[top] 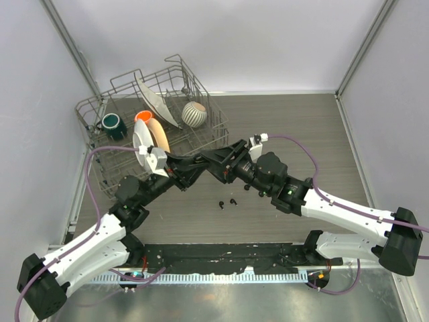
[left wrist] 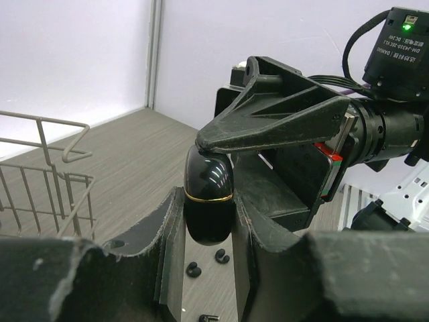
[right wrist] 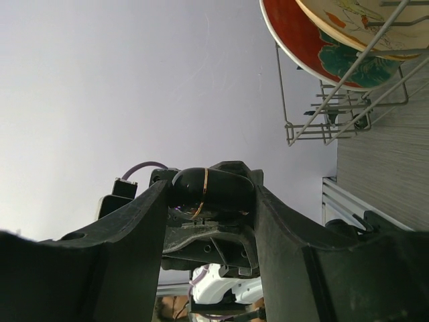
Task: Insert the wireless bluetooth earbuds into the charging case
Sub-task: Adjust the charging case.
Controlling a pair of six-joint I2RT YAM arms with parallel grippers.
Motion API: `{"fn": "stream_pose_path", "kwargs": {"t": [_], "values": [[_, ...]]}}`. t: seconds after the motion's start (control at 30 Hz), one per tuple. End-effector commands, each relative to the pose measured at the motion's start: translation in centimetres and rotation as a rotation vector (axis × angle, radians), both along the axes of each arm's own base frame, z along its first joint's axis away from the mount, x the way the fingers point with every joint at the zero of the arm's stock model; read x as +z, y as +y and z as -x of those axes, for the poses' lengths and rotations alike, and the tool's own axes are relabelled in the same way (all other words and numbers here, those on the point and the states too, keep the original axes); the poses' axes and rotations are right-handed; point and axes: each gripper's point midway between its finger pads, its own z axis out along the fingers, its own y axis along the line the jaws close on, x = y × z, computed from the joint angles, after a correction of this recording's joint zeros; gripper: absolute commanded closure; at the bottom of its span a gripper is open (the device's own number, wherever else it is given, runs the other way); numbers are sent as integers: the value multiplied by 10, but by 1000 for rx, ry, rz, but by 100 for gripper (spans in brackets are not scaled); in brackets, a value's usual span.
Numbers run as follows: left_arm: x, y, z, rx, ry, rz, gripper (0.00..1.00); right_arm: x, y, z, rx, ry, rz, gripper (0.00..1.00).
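Both arms are reaching in over the middle of the dark wood-grain table [top: 301,134] and meeting well above its surface. The left gripper [left wrist: 208,209] is clamping its two black fingers tightly on the lower half of the small glossy black pebble-shaped charging case [left wrist: 209,180], which is standing upright between them, a thin gold seam running round its middle. The right gripper [right wrist: 209,190] is coming at the same case from the opposite side; its jaws are sitting at a middling width, pressing on the case's top and bottom ends, so the case is being held by both arms at once and is hanging clear of the table.

Below the two grippers, the tiny black stemmed wireless earbuds [top: 221,203] are lying loose on the table, nearer the near edge than the far one. Two are showing from above, just beside each other; the left wrist view is picking up three small dark pieces on the boards under the case.

A grey wire dish rack [top: 90,111] is sitting at the far left corner of the table, holding a dark green mug [top: 111,125], a ribbed white rounded pot [top: 194,114] and several plates standing on edge
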Motion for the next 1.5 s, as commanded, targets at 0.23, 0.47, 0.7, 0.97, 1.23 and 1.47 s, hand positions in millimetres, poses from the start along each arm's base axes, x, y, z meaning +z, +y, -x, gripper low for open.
{"fn": "stream_pose_path", "kwargs": {"t": [0.23, 0.47, 0.7, 0.97, 1.23, 1.47], "values": [[26, -2, 9, -40, -61, 34, 71, 23, -4, 0, -16, -41, -31, 99], [25, -3, 10, -44, -58, 32, 67, 21, -2, 1, -8, -35, -36, 99], [23, -4, 10, -49, -57, 26, 61, 21, -3, 0, -16, -32, -37, 99], [25, -2, 11, -47, -71, 32, 70, 15, -3, -1, -18, -14, -18, 99], [25, -3, 12, -50, -82, 30, 54, 11, -3, -2, -22, -3, -11, 99], [21, -6, 11, -61, -74, 18, 72, 13, -4, -1, -21, -8, -21, 99]]}}
